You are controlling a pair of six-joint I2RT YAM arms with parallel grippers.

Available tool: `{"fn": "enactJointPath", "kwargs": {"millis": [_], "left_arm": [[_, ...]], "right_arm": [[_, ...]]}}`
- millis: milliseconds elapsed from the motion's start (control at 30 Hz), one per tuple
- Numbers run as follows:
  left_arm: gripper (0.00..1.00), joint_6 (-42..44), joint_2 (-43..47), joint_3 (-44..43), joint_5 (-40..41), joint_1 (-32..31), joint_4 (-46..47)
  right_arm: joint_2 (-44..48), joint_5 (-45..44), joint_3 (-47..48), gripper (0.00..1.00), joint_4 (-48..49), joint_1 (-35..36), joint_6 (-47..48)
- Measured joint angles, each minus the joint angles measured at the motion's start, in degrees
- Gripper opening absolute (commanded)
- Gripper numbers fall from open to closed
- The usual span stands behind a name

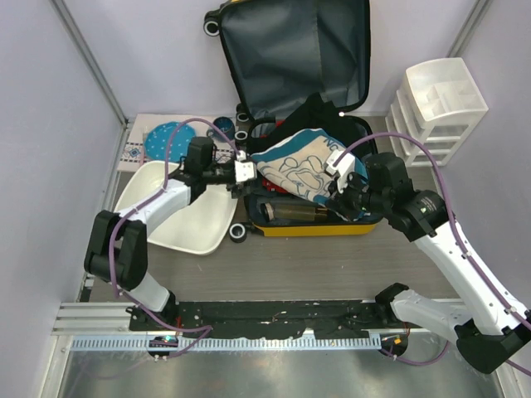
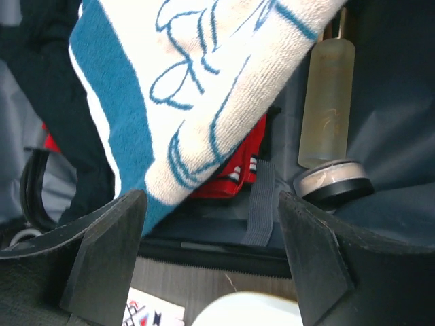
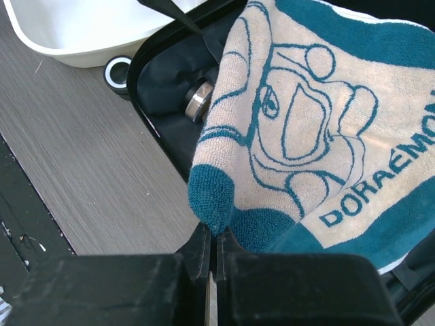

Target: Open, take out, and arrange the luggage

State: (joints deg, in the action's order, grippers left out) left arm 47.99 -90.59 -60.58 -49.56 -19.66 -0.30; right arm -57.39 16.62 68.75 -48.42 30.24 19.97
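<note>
**Towel pinched over open luggage**

The luggage [image 1: 299,50] lies open at upper centre on the desk [image 1: 290,265], lid back for access. A towel [image 3: 306,122] drapes over its contents. The right jaws clamp one corner, likely to lift it; the left jaws gape wide, holding nothing.

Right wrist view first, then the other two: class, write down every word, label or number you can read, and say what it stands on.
"DORAEMO", next letter cut off by the picture's edge: blue letters on the towel, right wrist view.
Bottle, left wrist view: faint marks, too blurred to read.
Printed card at the bottom of the left wrist view: too small to read.
Top view: nothing readable.
</note>
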Motion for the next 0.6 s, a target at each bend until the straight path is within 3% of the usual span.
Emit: {"fn": "enactJointPath", "kwargs": {"millis": [100,300,500,533,600], "left_arm": [[0.77,4.9,-0.8,0.2,0.3,-2.0,0.5],[0.70,6.4,-3.4,0.3,2.6,-3.2,5.7],[0.30,6.4,-6.5,-1.1,5.3,-3.2,7.1],[0.03,6.0,-7.0,-1.6,6.0,-3.2,7.1],[0.00,4.0,-7.2,-2.4,7.1,-3.2,7.1]], "right_arm": [[0.9,-0.3,-0.4,0.01,-0.5,0.0,-0.3],[2.0,-0.7,-0.9,0.01,-1.0,0.0,-0.7],[3.1,-1.4,-0.9,0.01,-1.0,0.0,-1.0],[3.3,-1.7,-0.9,0.01,-1.0,0.0,-1.1],[3.5,-2.2,-0.7,0.01,-1.0,0.0,-1.4]]}}
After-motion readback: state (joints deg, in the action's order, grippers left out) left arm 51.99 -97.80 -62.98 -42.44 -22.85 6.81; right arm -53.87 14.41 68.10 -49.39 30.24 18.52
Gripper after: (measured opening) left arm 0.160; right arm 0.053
